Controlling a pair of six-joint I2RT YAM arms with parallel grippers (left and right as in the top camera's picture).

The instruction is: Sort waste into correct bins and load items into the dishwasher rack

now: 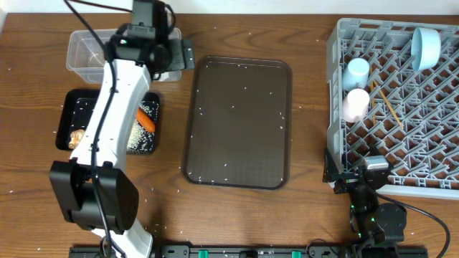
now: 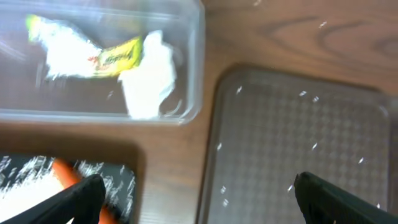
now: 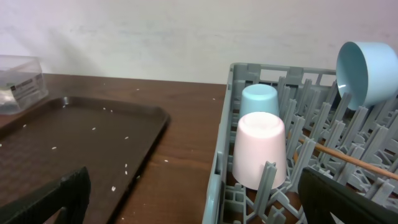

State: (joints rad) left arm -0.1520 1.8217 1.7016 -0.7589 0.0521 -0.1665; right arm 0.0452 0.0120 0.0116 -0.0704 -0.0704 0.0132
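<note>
The clear tub (image 1: 80, 44) at the back left holds the green-yellow wrapper (image 2: 115, 56) and white tissue (image 2: 151, 78). The black tray (image 1: 72, 107) in front of it holds the orange carrot (image 1: 145, 119), rice (image 1: 136, 136) and a brown lump (image 1: 77, 135). My left gripper (image 1: 176, 54) is open and empty, above the table between the tub and the serving tray (image 2: 199, 200). The grey rack (image 1: 401, 136) on the right holds a blue cup (image 1: 356, 71), a pink cup (image 1: 356, 104), a blue dish (image 1: 427, 46) and chopsticks (image 1: 388, 104). My right gripper (image 1: 351, 177) is open and empty at the rack's near left corner (image 3: 196, 202).
A large dark brown serving tray (image 1: 240, 122) with scattered rice grains lies in the middle of the wooden table. The left arm stretches over the black tray's right side. Loose grains dot the table around the tray.
</note>
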